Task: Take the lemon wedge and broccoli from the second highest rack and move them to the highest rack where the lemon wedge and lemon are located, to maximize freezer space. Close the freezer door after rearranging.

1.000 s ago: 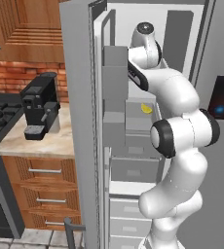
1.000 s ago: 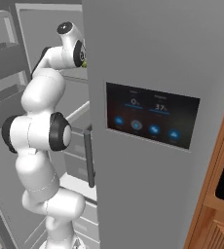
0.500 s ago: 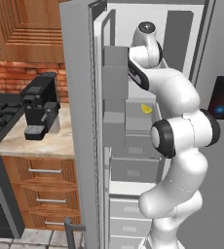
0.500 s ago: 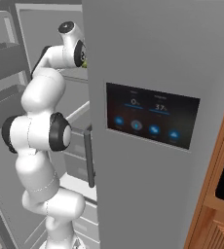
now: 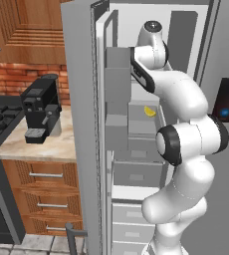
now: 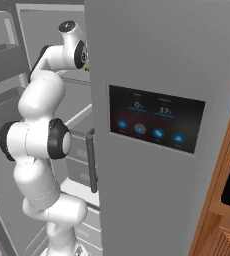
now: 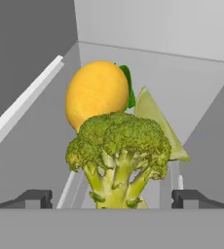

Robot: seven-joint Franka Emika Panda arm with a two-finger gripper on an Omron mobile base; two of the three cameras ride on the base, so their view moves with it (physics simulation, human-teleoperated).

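Note:
In the hand view a green broccoli (image 7: 118, 155) stands upright on the grey freezer rack (image 7: 41, 160), right in front of my gripper (image 7: 113, 197). Both dark fingertips (image 7: 35, 197) sit wide apart on either side of its stalk without touching it, so the gripper is open. Behind the broccoli lie a yellow lemon (image 7: 95, 92) and a pale lemon wedge (image 7: 155, 121), close together. In the left base view my arm reaches into the top of the freezer, and another yellow lemon wedge (image 5: 149, 111) rests on the rack below the hand.
The freezer door (image 5: 84, 124) stands open to the left, with grey door bins (image 5: 117, 84) close to my arm. Grey drawers (image 5: 136, 172) fill the lower freezer. A closed fridge door with a display panel (image 6: 156, 125) is on the right. A coffee machine (image 5: 41, 114) stands on the counter.

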